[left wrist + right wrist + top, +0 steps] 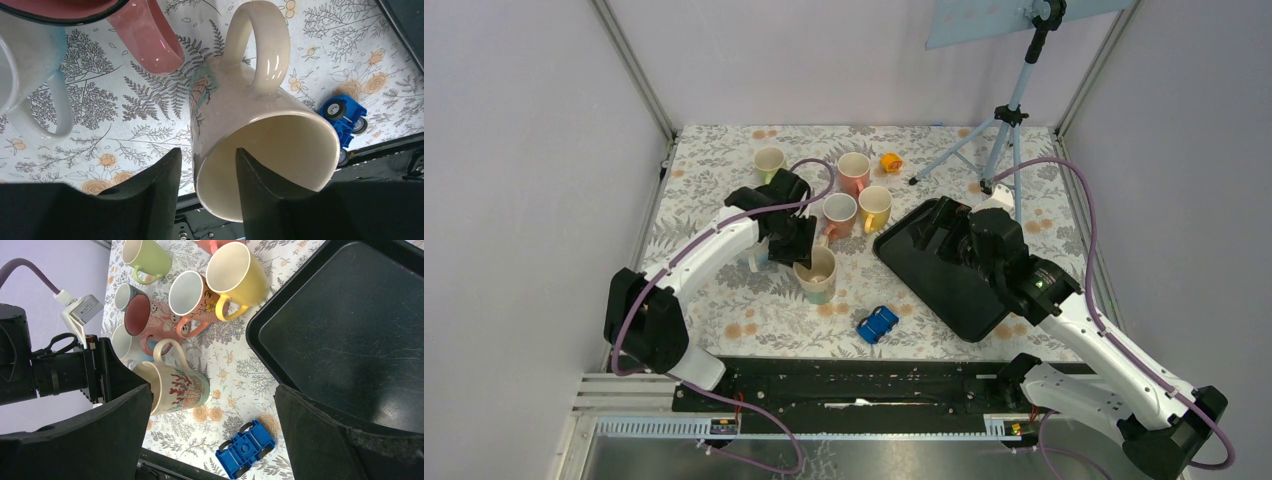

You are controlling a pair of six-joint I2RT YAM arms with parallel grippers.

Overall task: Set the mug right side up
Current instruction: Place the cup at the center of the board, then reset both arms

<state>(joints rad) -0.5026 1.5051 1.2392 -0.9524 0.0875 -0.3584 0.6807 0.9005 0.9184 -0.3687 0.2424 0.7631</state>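
Cream pottery: 1 mug with a red coral print, mouth upward as the top view shows it, on the flowered tablecloth at the near edge of a cluster of mugs. Its handle points toward that cluster.

Left gripper: at the mug's rim, 1 finger outside the wall and the other inside the bowl. The jaws are released, with a gap showing on both sides of the wall.

Right gripper: jaws spread wide and holding nothing, poised over the left edge of the tray.

Neighbours:
- 1 pink mug, just behind the cream one.
- 1 pale blue mug, beside the pink mug.
- 1 yellow mug, farther back.
- 1 green mug, at the far left of the group.

Other items:
- 1 black tray, bare, set askew to the right of the mugs.
- 1 blue toy car, on the cloth between the cream mug and the tray and nearer the arm bases.
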